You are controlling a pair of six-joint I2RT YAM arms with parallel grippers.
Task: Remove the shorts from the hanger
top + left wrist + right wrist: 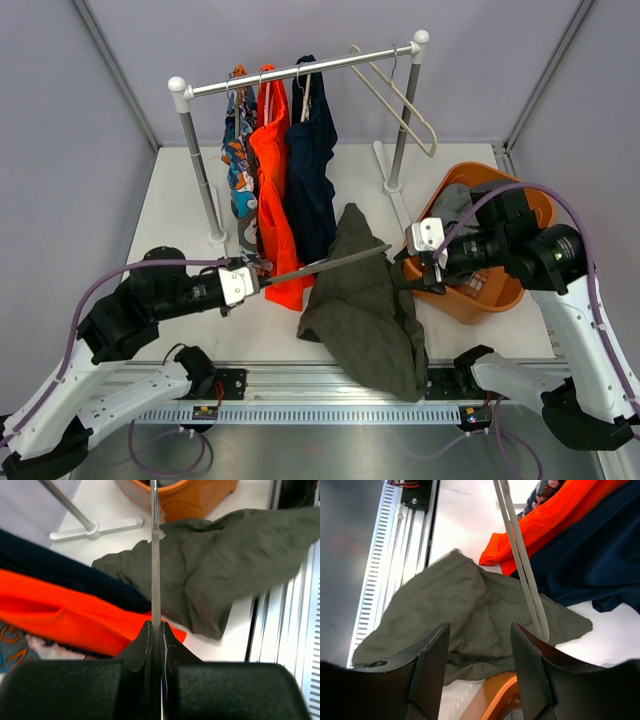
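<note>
The dark olive-green shorts [365, 310] lie crumpled on the table, their lower part hanging over the front edge. They also show in the left wrist view [230, 560] and the right wrist view [455, 610]. My left gripper [250, 283] is shut on the end of a thin pale hanger [330, 264], as the left wrist view shows [155, 627]. The hanger [155, 565] reaches out over the shorts; its far end [530, 590] is high above the cloth. My right gripper [420, 268] is open and empty [480, 630] by the hanger's tip. Grey shorts [455, 205] lie in the orange basket [470, 300].
A clothes rack [300, 72] at the back holds a patterned garment [238, 160], a bright orange pair [272, 190] and a navy pair [312, 170]. An empty hanger [405, 100] hangs at its right end. The rack's foot [390, 190] stands beside the basket.
</note>
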